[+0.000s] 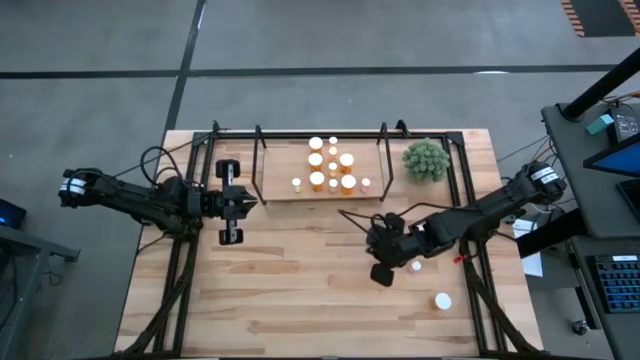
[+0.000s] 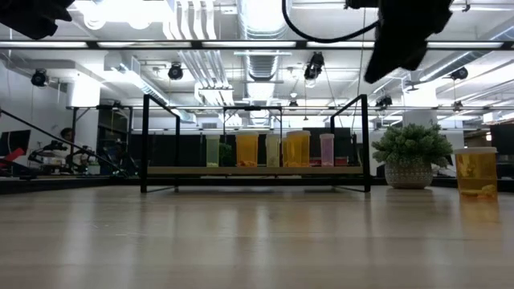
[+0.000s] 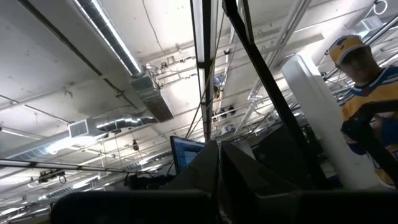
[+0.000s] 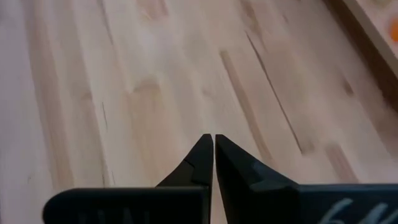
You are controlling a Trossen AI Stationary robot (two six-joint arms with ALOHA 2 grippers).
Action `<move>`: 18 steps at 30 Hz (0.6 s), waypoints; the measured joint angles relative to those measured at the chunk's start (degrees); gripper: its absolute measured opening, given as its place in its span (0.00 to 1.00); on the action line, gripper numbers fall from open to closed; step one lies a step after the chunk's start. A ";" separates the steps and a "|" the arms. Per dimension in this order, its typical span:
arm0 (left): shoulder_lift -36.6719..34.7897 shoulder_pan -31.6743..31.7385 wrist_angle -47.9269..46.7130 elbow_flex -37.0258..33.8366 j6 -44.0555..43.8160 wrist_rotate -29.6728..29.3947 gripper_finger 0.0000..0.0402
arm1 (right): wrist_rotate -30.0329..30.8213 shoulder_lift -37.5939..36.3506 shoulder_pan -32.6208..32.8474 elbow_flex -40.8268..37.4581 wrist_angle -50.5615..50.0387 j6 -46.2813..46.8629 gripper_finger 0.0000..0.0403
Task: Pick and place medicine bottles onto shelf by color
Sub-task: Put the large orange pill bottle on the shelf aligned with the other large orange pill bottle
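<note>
The shelf (image 1: 320, 192), a narrow light-wood board in a black frame, stands at the table's far middle and holds several white-capped bottles (image 1: 333, 165), amber and pale ones, which also show in the low view (image 2: 247, 150). Two more bottles stand on the table at the near right, a small one (image 1: 416, 266) and a larger one (image 1: 442, 300). My right gripper (image 1: 372, 246) is shut and empty just left of the small one, its tips (image 4: 213, 138) over bare wood. My left gripper (image 1: 250, 201) is shut beside the shelf's left end.
A green spiky plant in a pot (image 1: 427, 160) stands right of the shelf. An amber bottle (image 2: 475, 172) shows at the low view's right. Black frame rails (image 1: 180, 270) run along both table sides. Bare wood (image 1: 290, 290) lies at the near left and middle.
</note>
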 joint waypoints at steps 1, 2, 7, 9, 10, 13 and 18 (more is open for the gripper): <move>0.00 0.00 0.02 0.00 0.00 0.02 0.00 | -0.07 -0.01 0.06 0.75 -2.14 1.52 0.02; 0.00 0.00 0.01 0.00 0.00 0.00 0.00 | -0.26 -0.02 0.08 1.36 -4.16 3.09 0.02; 0.12 0.00 0.07 -0.04 0.00 0.00 0.00 | -1.87 -0.01 0.00 3.14 -10.35 10.37 0.02; 0.28 0.00 -0.11 -0.07 0.00 0.00 0.00 | -2.15 -0.01 0.02 3.24 -10.71 13.82 0.02; 0.28 -0.02 -0.38 -0.09 -0.04 0.00 0.00 | -2.23 -0.01 0.04 3.24 -10.84 15.58 0.02; 0.28 -0.02 -0.52 -0.64 -0.16 0.00 0.00 | -3.10 -0.01 0.01 3.12 -10.96 20.18 0.02; 0.26 -0.04 -0.51 -0.83 -0.17 0.00 0.00 | -5.06 -0.01 0.16 4.26 -16.89 32.64 0.02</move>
